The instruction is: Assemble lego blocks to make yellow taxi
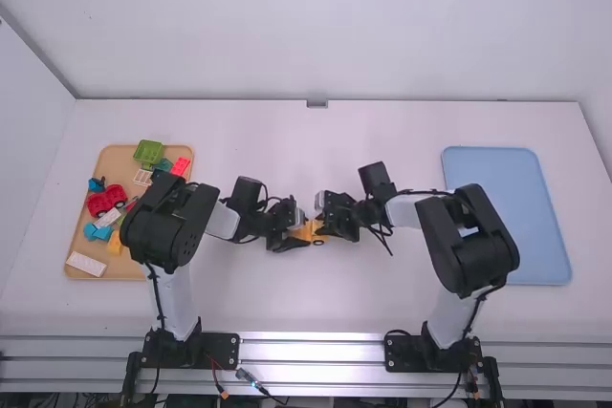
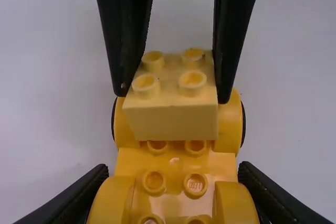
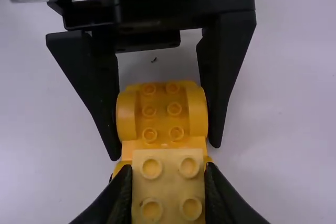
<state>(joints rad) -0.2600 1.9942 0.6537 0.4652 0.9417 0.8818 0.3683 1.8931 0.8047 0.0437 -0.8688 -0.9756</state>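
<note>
soft, even light covers my table [image 1: 316,303]; glare whitens the metal rail [image 1: 311,352], and my wrist views look dimmer.

White links [image 1: 175,298], rounded black joints [image 1: 491,247], thin black cables [image 1: 421,191], black base plates [image 1: 403,354]

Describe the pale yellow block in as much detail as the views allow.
The pale yellow block is a small, plastic-looking brick with four hollow round studs in two rows of two on top and a plain, smooth side. It is studs up, pinched on opposite sides by the right end effector, over one end of the orange car base, between its rounded wheel arches. Whether it is pressed onto the base's studs, I cannot tell.
</note>
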